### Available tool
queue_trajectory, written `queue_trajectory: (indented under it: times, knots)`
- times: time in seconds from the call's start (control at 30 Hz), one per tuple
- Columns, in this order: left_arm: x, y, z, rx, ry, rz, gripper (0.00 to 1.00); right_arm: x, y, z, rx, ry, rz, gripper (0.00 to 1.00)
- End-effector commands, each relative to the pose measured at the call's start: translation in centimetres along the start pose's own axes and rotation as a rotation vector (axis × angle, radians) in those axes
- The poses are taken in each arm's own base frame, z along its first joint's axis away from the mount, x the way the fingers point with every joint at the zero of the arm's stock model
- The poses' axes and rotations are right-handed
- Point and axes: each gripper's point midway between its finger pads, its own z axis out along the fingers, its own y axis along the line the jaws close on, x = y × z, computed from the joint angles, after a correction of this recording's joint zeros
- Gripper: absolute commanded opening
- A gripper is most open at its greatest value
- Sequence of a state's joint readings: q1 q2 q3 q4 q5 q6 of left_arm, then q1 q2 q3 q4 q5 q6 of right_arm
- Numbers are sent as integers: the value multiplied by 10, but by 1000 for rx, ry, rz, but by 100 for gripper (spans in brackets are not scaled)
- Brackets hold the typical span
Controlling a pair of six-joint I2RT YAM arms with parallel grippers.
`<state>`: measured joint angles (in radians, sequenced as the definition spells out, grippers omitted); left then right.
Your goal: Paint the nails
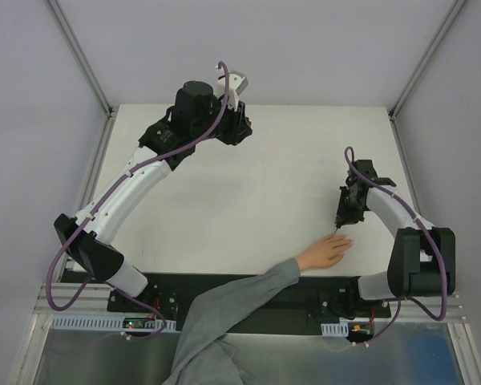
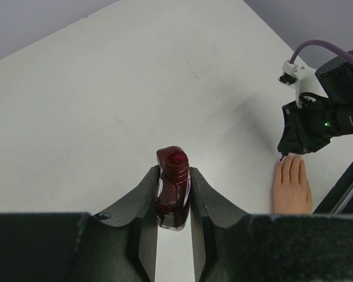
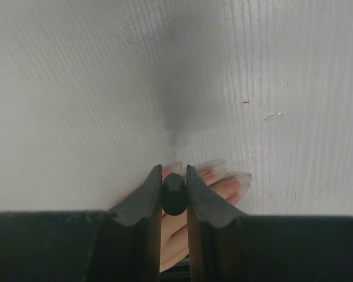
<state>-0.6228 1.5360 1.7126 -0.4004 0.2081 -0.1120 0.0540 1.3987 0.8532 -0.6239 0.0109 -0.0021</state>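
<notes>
Right tool [image 3: 173,176] pinches brush cap [image 3: 174,195] over nails [image 3: 230,185].

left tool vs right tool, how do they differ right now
The left tool grips an uncapped dark red bottle; the right tool grips a black brush cap. The left tool sits near the far edge of the table, away from the hand; the right tool hangs right over the hand's fingers. Both are shut on their item.
</notes>
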Motion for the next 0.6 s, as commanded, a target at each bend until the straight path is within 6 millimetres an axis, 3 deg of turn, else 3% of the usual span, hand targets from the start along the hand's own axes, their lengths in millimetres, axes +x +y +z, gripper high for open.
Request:
queue_trajectory:
  times: [0.0, 0.57]
  knots:
    - [-24, -10, -8, 26, -65, 30, 0, -12, 2, -1, -8, -28, -10, 0]
    - [-21, -9, -5, 23, -57, 31, 0, -7, 7, -2, -40, -5, -15, 1]
